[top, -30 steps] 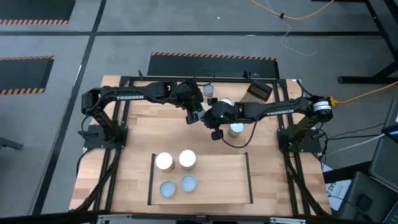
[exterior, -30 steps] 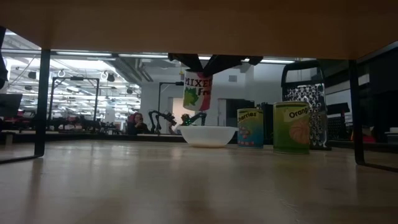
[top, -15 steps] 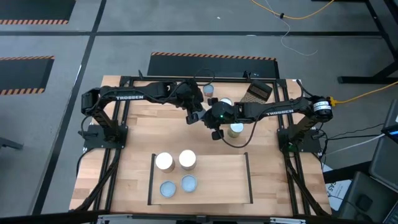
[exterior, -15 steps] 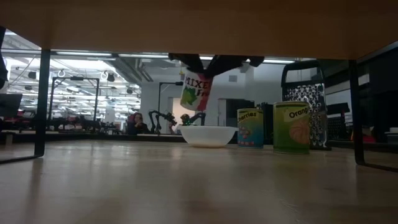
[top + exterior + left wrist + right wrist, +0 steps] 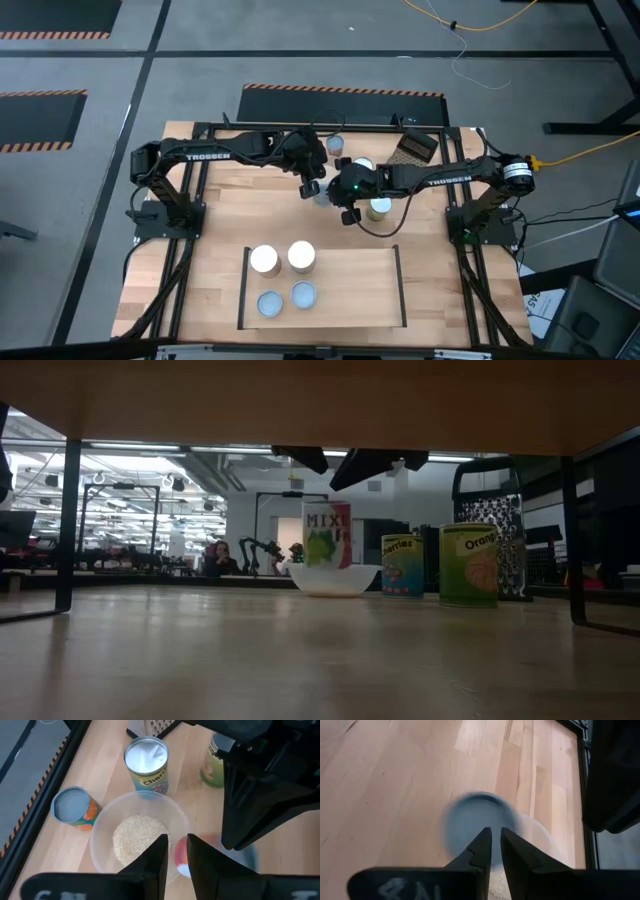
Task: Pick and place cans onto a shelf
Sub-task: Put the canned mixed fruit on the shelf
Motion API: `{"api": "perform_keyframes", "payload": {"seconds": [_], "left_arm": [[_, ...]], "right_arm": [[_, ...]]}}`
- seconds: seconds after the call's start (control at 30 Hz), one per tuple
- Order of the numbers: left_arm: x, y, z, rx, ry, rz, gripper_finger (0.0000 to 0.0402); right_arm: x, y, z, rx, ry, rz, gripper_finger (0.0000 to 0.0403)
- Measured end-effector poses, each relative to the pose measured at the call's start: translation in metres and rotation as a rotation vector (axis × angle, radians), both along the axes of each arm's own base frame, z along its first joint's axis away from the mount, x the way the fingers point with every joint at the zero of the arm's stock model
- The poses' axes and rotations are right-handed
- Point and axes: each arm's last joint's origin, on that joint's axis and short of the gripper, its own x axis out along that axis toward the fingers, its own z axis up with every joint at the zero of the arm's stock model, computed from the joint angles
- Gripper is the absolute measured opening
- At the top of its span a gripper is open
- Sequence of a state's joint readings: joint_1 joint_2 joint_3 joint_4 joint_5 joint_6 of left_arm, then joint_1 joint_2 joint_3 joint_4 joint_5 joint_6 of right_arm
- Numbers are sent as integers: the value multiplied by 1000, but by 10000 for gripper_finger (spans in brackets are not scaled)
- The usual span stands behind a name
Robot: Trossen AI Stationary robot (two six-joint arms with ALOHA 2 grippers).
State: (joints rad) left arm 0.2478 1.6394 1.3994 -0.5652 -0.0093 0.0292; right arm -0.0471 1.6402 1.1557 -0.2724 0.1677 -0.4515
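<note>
Overhead, the left gripper (image 5: 312, 186) and right gripper (image 5: 344, 212) meet mid-table above a can (image 5: 322, 197); four cans (image 5: 283, 276) stand on the shelf (image 5: 370, 290). Low down, that can (image 5: 327, 535), reading "MIX", is free in mid-air beneath the grippers. Both wrist views show fingers nearly closed, gripping nothing, the can (image 5: 479, 829) blurred.

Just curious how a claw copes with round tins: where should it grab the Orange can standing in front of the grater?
Probably from straight above, fingers closing on the curved side wall just under the top rim. The Orange can stands upright, with the Cherries can beside it and the grater behind.
</note>
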Motion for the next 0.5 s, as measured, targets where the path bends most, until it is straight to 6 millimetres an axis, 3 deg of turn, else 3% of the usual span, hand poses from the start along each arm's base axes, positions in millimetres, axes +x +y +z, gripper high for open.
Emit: {"api": "perform_keyframes", "payload": {"seconds": [0.5], "left_arm": [[0, 0, 0, 19, 5, -20, 70]], "right_arm": [[0, 0, 0, 5, 7, 2, 46]]}}
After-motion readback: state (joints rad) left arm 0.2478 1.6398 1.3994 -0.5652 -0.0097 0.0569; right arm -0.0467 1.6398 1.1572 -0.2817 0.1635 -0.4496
